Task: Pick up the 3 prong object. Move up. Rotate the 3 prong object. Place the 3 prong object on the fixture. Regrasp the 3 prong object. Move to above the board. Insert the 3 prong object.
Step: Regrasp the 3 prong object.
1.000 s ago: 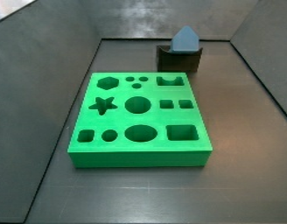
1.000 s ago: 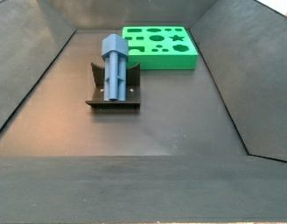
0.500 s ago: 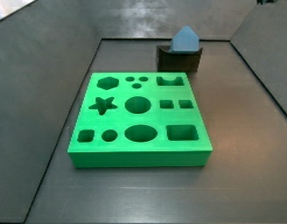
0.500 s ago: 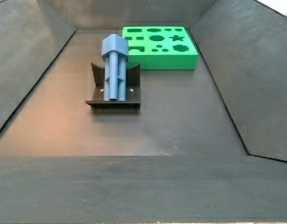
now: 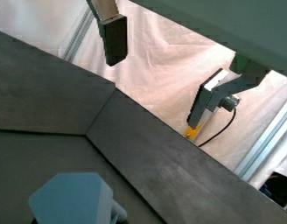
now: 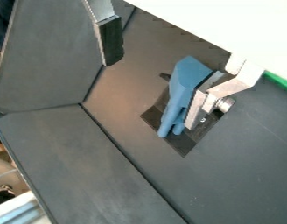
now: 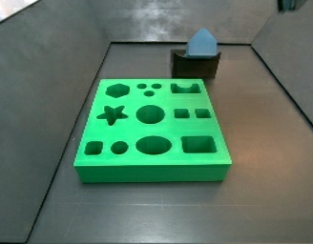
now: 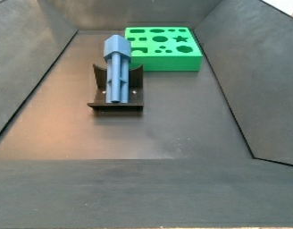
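Resting: one 3 prong object (image 8: 117, 64), fixture (image 8: 115, 97), open tool (image 6: 170, 61) above.

- Even, soft light; side views sharp, faint sheen on grey floor (image 7: 261, 143).
- Wrist views: gripper (image 6: 170, 61) pads slightly blurred, bright backdrop.

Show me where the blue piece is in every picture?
Wrist view: blue piece at the bottom edge, below the open gripper.
Wrist view: blue piece near the middle, lying on the dark fixture.
Side view: only its tip shows, behind the fixture.
Side view: it lies along the fixture.
Shared landmark: the fixture.
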You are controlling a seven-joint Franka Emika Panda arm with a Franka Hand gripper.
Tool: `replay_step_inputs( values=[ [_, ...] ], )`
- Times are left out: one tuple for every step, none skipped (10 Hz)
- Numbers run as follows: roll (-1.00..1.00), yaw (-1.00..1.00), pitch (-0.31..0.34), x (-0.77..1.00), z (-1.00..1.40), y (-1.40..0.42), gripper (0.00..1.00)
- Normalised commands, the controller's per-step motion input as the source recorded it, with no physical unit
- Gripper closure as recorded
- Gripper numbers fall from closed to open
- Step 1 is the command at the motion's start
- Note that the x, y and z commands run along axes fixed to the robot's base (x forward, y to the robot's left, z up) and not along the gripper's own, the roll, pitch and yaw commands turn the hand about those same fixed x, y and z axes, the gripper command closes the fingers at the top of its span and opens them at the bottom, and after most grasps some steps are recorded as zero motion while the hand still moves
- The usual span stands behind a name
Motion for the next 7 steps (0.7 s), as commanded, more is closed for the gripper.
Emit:
replay_step_inputs(
  values=[
    [0.2, 0.15, -0.026, 0.05, -1.0, 0.03, 0.0],
    [0.18, 0.13, -0.043, 0.06, -1.0, 0.03, 0.0],
    [0.13, 0.1, -0.065, 0.07, -1.0, 0.02, 0.0],
    [0.1, 0.08, -0.074, 0.08, -1.0, 0.02, 0.0],
    [0.09, 0.05, -0.077, 0.09, -1.0, 0.02, 0.0],
    [0.08, 0.03, -0.072, 0.1, -1.0, 0.02, 0.0],
    [0.07, 0.01, -0.061, 0.11, -1.0, 0.01, 0.0]
  ],
)
